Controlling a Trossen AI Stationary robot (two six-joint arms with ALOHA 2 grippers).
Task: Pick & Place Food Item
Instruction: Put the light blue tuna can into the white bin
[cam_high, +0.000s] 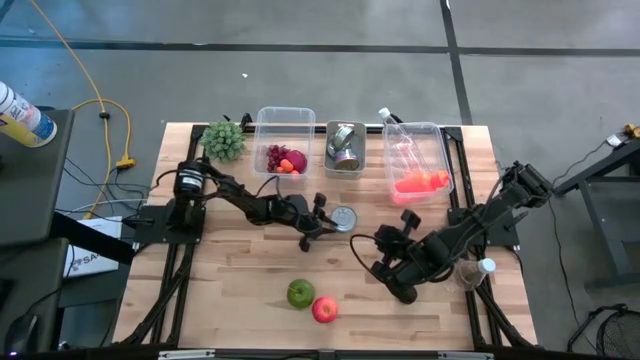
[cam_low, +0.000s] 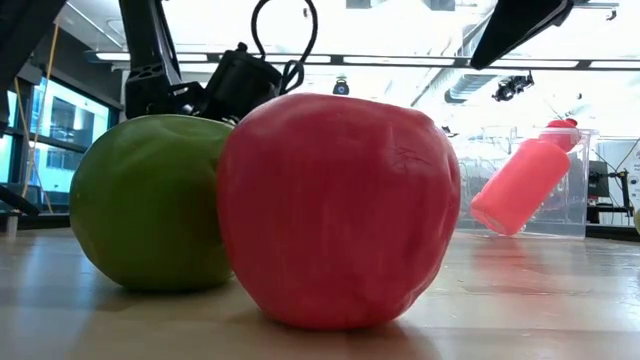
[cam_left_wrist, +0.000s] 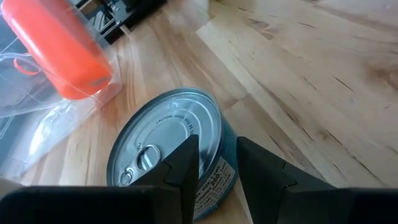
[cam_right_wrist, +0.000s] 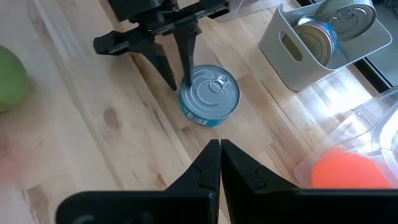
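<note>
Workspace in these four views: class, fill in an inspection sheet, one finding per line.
Surface: wooden table, bare at the front left.
Job's things: flat can by the table's middle; green apple and red apple side by side near the front.
Clutter: three bins along the back; artificial plant.
Grippers: left gripper at the can's rim, one finger at its side; right gripper shut, off the can.
Cables: yellow cable on the floor.
Surroundings: grey floor; no person seen.
</note>
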